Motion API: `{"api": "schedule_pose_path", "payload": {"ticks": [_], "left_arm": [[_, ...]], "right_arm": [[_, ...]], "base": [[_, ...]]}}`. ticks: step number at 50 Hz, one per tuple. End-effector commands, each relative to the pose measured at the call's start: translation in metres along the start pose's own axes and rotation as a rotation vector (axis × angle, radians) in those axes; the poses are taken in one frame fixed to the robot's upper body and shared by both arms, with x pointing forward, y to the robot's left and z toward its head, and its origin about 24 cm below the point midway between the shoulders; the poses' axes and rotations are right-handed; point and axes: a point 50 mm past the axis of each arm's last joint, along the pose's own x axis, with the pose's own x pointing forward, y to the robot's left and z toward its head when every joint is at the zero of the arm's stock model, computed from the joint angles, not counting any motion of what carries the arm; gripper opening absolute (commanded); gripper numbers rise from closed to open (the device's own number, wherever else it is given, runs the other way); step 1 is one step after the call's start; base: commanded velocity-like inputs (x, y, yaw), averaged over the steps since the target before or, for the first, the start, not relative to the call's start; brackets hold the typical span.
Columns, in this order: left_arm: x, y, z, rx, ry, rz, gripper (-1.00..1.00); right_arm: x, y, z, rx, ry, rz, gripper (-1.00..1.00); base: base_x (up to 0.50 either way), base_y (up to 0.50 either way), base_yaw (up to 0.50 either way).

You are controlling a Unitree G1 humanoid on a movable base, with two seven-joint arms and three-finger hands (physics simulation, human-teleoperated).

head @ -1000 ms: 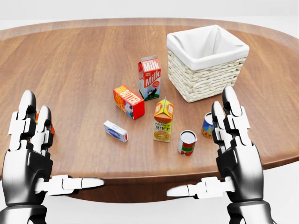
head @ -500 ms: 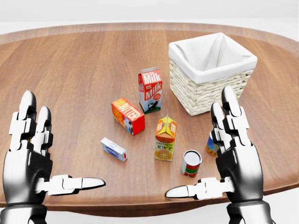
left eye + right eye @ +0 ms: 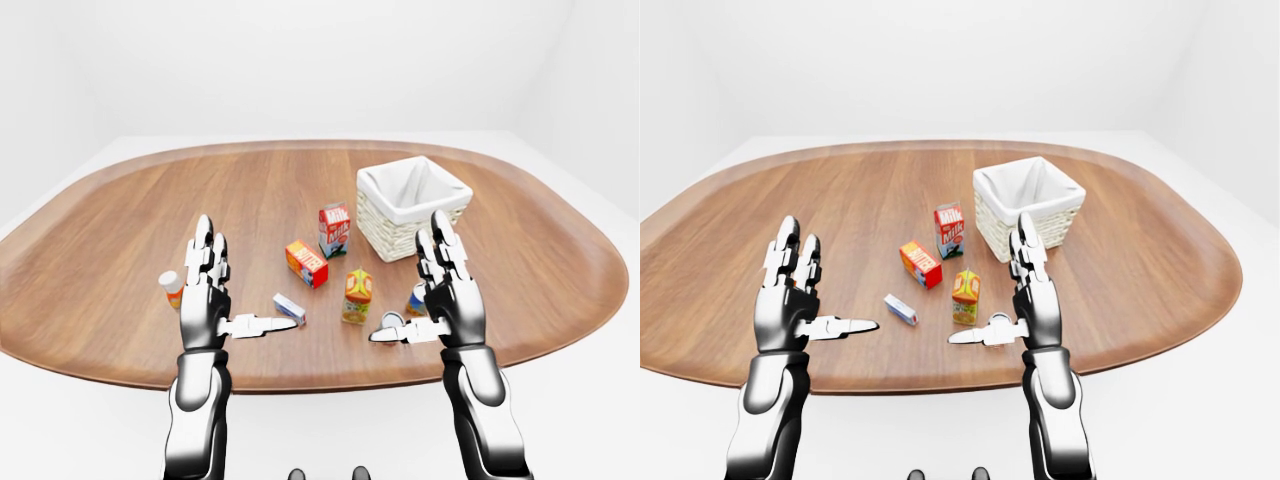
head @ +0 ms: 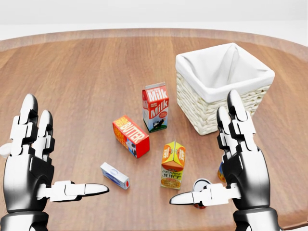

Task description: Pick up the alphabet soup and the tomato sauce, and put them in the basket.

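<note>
While both our hands are raised over the near edge of the wooden table, they hold nothing: the left hand and the right hand have the fingers stretched upward and the thumbs pointing inward, fully released. One can with a white top stands just behind our right thumb in the head view, partly hidden. A second can shows beside the right hand in the left-eye view; we cannot tell which is the soup and which the sauce. The white-lined basket stands far right. Near the middle are the milk carton, the butter box, the orange juice carton and a small white box.
</note>
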Motion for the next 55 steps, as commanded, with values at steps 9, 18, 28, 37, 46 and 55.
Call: {"api": "schedule_pose_path", "payload": {"ticks": [9, 18, 28, 37, 46, 55], "left_arm": [[0.0, 0.0, -0.002, 0.005, 0.008, -0.002, 1.0], [0.0, -0.001, 0.0, 0.005, 0.0, -0.002, 1.0], [0.0, -0.001, -0.003, 0.005, 0.014, -0.003, 1.0], [0.0, 0.0, -0.003, 0.004, 0.014, -0.003, 1.0], [0.0, -0.001, -0.004, 0.004, 0.018, -0.003, 1.0], [-0.001, -0.001, -0.003, 0.005, 0.013, -0.003, 1.0]], "right_arm": [[0.001, 0.0, 0.001, -0.002, -0.003, 0.0, 1.0], [0.0, 0.0, 0.001, 0.0, -0.006, 0.001, 1.0], [-0.001, 0.0, -0.004, 0.002, 0.019, 0.003, 1.0], [0.0, 0.001, -0.001, -0.001, 0.003, 0.005, 1.0], [-0.001, 0.0, -0.002, 0.001, 0.011, 0.005, 1.0], [-0.001, 0.001, 0.0, 0.001, 0.002, 0.005, 1.0]], "base": [[0.24, 0.0, 0.0], [0.24, 0.0, 0.0], [0.24, 0.0, 0.0], [0.24, 0.0, 0.0], [0.24, 0.0, 0.0], [0.24, 0.0, 0.0]]}}
